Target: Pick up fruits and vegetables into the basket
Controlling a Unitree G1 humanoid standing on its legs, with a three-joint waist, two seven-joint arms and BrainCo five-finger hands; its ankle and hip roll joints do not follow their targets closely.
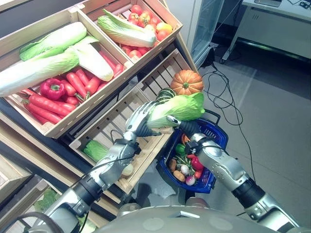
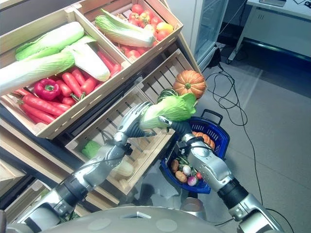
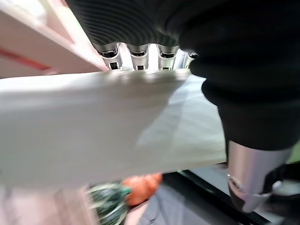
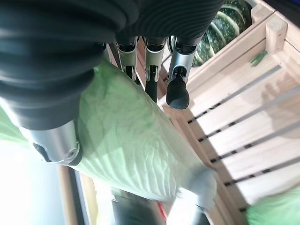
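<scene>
Above basket (image 1: pixel 217 136), right hand gripping cabbage (image 1: pixel 179 108)

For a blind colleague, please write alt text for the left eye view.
The right hand, with the left hand open beside it, holds a napa cabbage above a blue basket that already holds vegetables. Behind stand wooden crates with carrots, cabbages, tomatoes and a pumpkin.

We see our left hand (image 3: pixel 140 51) open around a big pale cabbage (image 3: pixel 103 126) — fingers on one side, thumb (image 3: pixel 251 173) on the other. Past it sit a dark green squash (image 3: pixel 107 210) and something orange (image 3: pixel 143 187) — touching each other.
</scene>
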